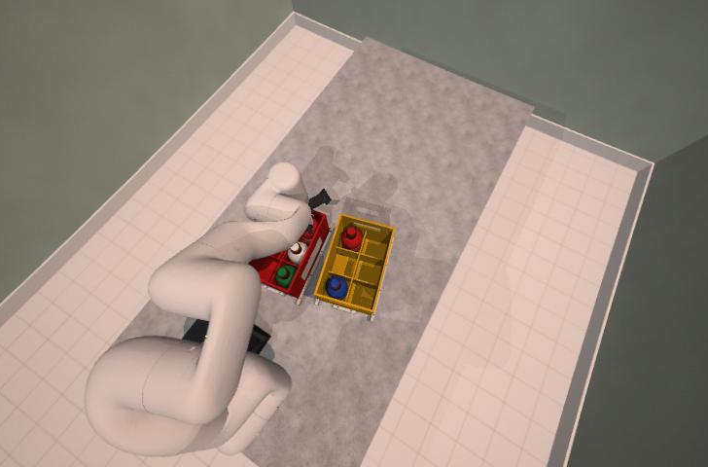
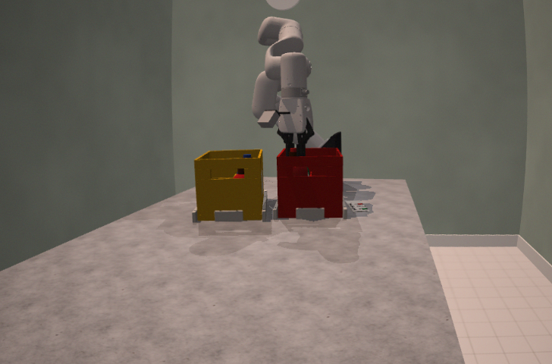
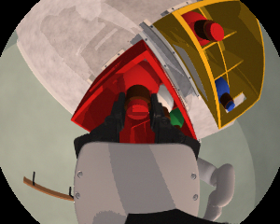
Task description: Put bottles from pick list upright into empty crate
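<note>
My gripper [image 2: 296, 148] reaches down into the far end of the red crate [image 2: 309, 182] and is shut on the neck of a red bottle [image 3: 138, 110], which stands upright inside a far cell. In the top view the arm hides most of the gripper; the held bottle just shows. A white bottle [image 1: 297, 251] and a green bottle [image 1: 284, 275] stand in the same red crate [image 1: 287, 258]. The yellow crate [image 1: 355, 261] holds a red bottle [image 1: 351, 236] and a blue bottle [image 1: 336, 286]. The pick list [image 2: 359, 206] lies beside the red crate.
The two crates stand side by side on small grey feet, around the middle of the grey table. The yellow crate [image 2: 228, 184] has several empty cells. The arm's base stands behind the crates.
</note>
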Controlling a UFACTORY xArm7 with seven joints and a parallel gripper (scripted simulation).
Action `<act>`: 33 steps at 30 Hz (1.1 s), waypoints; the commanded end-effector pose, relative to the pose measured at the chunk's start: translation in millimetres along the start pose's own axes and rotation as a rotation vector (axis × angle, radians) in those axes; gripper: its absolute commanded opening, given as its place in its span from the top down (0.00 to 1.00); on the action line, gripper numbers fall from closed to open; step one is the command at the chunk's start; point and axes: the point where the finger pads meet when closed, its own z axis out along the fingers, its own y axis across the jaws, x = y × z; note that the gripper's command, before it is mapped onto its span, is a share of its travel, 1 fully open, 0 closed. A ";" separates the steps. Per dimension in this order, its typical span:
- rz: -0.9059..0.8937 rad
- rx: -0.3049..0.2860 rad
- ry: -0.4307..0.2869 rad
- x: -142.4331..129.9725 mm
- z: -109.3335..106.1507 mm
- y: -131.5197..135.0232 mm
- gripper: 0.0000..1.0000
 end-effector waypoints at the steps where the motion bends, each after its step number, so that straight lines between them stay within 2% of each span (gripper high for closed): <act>1: -0.001 0.004 0.003 0.8 -2.1 -1.4 1.00; 33: -0.001 0.004 0.003 0.8 5.4 -1.4 1.00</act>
